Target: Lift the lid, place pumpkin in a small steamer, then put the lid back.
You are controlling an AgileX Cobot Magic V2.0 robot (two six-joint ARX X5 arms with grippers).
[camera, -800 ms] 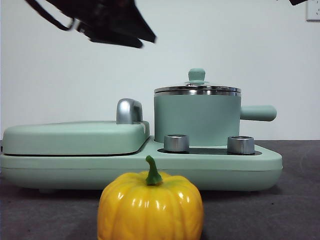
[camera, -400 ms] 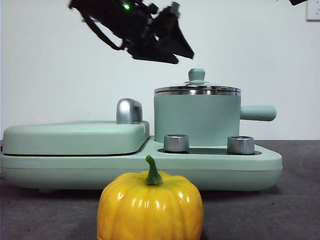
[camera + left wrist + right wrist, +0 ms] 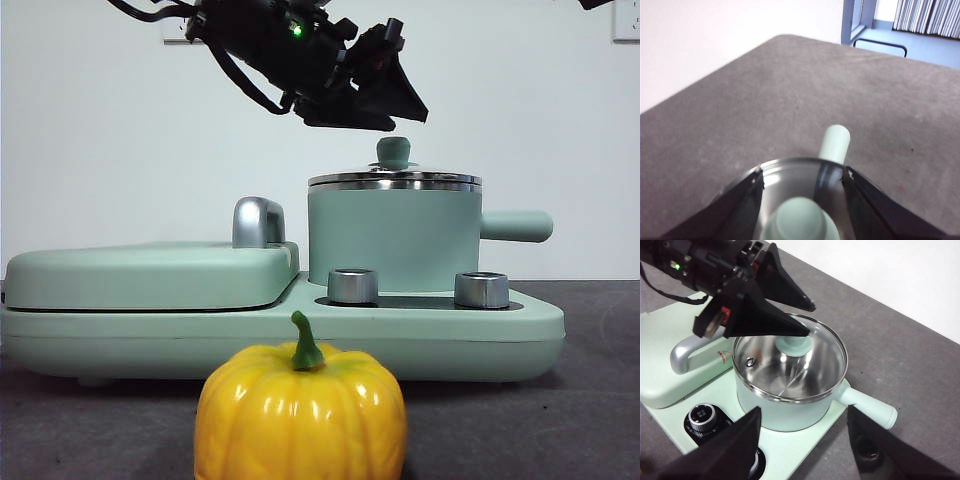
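The small steamer (image 3: pixel 394 240) stands on the right of the mint-green appliance, its side handle (image 3: pixel 516 226) pointing right. The glass lid (image 3: pixel 395 180) sits on it, with its mint knob (image 3: pixel 393 151) on top. My left gripper (image 3: pixel 408 112) hangs open just above the knob, not touching it. In the left wrist view its jaws stand either side of the knob (image 3: pixel 795 220) over the lid (image 3: pixel 790 177). The pumpkin (image 3: pixel 300 410) sits on the table in front. My right gripper (image 3: pixel 802 440) is open and empty, high above the steamer (image 3: pixel 790 407).
The flat rectangular cover (image 3: pixel 150 272) with its chrome handle (image 3: pixel 258 221) fills the appliance's left half. Two steel knobs (image 3: pixel 353 286) (image 3: pixel 481 290) stand in front of the steamer. The right arm shows as a black tip (image 3: pixel 598 4) at the top right corner.
My left gripper has moved right and down from the upper left, and now hangs just above the lid's knob. The lid, steamer and pumpkin have not moved.
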